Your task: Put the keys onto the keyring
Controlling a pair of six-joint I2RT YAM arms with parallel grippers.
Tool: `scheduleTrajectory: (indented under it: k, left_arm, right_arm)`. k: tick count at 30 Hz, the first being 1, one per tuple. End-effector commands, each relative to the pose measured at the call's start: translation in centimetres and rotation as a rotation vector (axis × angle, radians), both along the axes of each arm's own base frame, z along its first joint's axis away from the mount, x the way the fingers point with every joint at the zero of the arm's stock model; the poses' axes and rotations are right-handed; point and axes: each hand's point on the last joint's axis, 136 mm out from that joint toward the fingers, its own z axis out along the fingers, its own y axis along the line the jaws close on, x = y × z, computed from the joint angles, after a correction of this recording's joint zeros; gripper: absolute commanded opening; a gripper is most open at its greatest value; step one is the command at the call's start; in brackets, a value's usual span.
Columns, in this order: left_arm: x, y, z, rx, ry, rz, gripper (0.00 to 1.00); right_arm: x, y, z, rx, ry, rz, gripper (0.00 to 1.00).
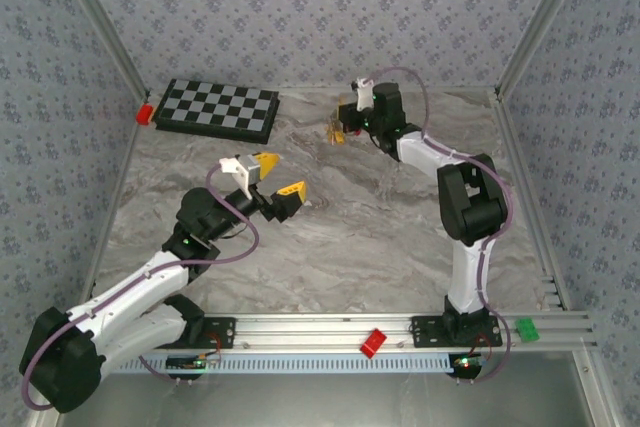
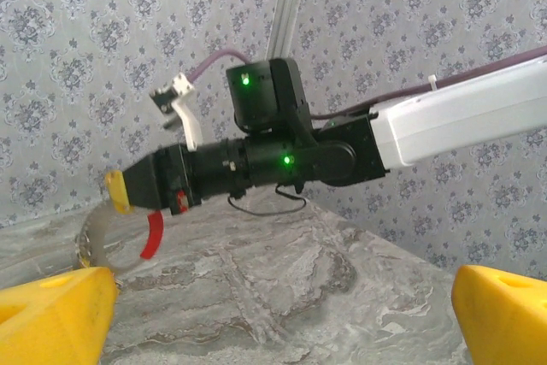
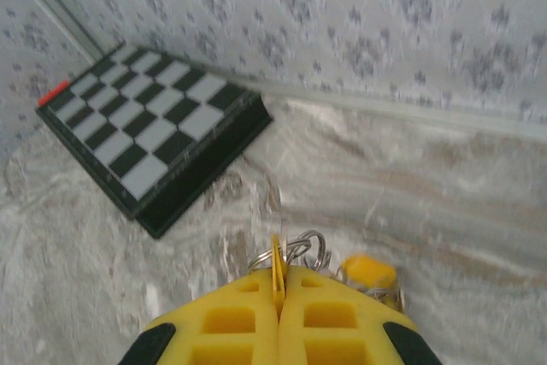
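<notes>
Left of the worktop's [image 1: 380,237] middle, the left gripper [image 1: 278,177] hovers with its fingers spread wide, holding nothing. Near the far edge, the right gripper [image 3: 279,292] is pinched tight on the keys [image 3: 369,271], and the keyring [image 2: 152,235] dangles beneath. That thin pinch could slip, or the loose ring swing away from an approaching finger. A chessboard [image 1: 218,107] fills the far-left corner of the grey marbled surface, and patterned walls [image 1: 300,7] enclose it.

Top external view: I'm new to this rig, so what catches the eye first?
The right gripper, at the far middle of the table, is shut on the keys, the keyring dangling under it. The left gripper gapes open mid-table, and a chessboard lies in the far left corner.
</notes>
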Motion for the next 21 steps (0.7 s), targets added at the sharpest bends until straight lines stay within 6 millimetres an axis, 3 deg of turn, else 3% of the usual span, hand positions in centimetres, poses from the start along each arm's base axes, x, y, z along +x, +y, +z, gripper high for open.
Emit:
scheduleTrajectory:
  k: [1, 13, 14, 21]
  left_arm:
    - [0.0, 0.4, 1.1, -0.018, -0.034, 0.015, 1.0]
    - [0.1, 0.4, 0.6, -0.015, -0.026, 0.015, 1.0]
    - [0.1, 0.4, 0.7, -0.016, -0.027, 0.014, 1.0]
    - [0.1, 0.3, 0.5, -0.013, -0.024, 0.011, 1.0]
  right_arm:
    - [-1.2, -0.2, 2.0, 0.011, -0.037, 0.005, 0.0]
    - [-6.0, -0.2, 0.7, -0.012, 0.022, 0.047, 0.0]
    - [-6.9, -0.5, -0.9, -0.025, 0.063, 0.051, 0.0]
    - [-10.3, -1.0, -3.8, -0.057, 0.159, 0.06, 0.0]
